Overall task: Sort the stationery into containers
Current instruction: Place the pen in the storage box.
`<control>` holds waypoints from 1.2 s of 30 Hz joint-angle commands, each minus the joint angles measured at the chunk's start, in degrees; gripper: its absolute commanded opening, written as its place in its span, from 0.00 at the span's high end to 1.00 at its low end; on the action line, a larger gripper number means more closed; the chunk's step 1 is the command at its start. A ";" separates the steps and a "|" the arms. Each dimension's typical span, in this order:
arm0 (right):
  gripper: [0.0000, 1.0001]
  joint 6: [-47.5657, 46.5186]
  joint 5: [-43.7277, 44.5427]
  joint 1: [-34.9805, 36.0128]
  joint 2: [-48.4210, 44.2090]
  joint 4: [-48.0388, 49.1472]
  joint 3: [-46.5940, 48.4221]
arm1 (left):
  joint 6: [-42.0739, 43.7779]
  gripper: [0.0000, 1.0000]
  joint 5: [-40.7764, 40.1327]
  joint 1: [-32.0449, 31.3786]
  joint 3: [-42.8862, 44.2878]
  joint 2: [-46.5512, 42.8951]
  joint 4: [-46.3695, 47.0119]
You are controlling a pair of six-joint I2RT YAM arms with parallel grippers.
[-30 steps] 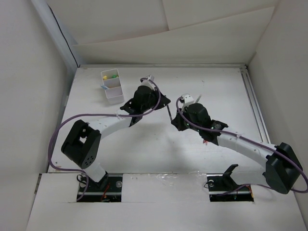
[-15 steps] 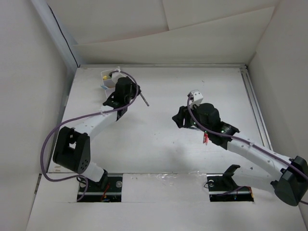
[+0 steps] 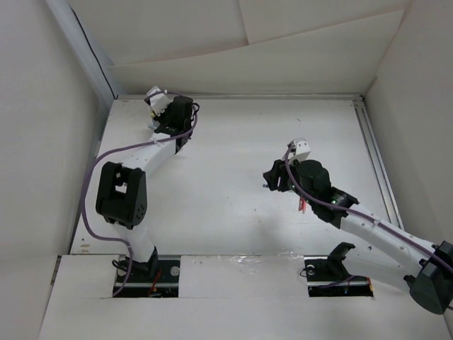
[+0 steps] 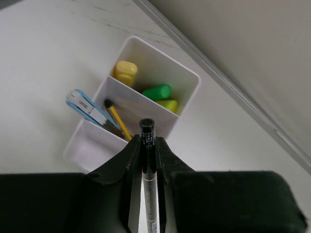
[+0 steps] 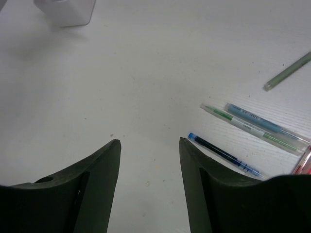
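The container, a white three-compartment box (image 4: 187,99), stands at the table's far left. One end compartment holds a yellow piece (image 4: 125,73) and a green piece (image 4: 156,91). The middle one holds a yellow pencil (image 4: 116,119) and a flat light blue and white item. My left gripper (image 4: 147,143) (image 3: 161,112) hovers over the box, shut on a dark pen (image 4: 147,133) that points down at it. My right gripper (image 5: 149,143) (image 3: 271,178) is open and empty above bare table. To its right lie a dark blue pen (image 5: 223,154), a green-marked pen (image 5: 248,127) and a teal-blue pen (image 5: 257,119).
A grey-green pen (image 5: 289,72) lies farther right, and a red pen (image 3: 303,205) sits under the right arm. White walls close in the table on three sides, and a rail (image 3: 373,152) runs along the right edge.
The right gripper opened and let go of the dark pen at mid-table, then drew back. The left arm swung the pen to the far left, over the box.
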 commanded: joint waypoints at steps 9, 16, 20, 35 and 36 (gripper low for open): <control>0.42 0.51 -0.29 -0.17 -0.55 2.94 -0.21 | 10.73 1.00 -13.09 2.68 5.80 4.18 0.69; 0.42 -0.02 -1.60 -0.17 -0.55 3.47 -0.21 | 13.46 1.00 -14.32 2.68 5.19 4.71 5.26; 0.42 -0.02 -1.61 -0.17 -1.17 3.47 -0.21 | 16.80 1.00 -15.63 2.68 5.80 6.72 7.72; 0.42 -0.02 -1.08 -0.17 -1.69 4.53 -0.74 | 20.58 1.00 -16.17 2.68 5.82 9.02 13.69; 0.42 -0.02 -0.47 -0.17 -1.69 4.53 -0.74 | 20.58 1.00 -15.65 2.68 5.81 9.02 13.70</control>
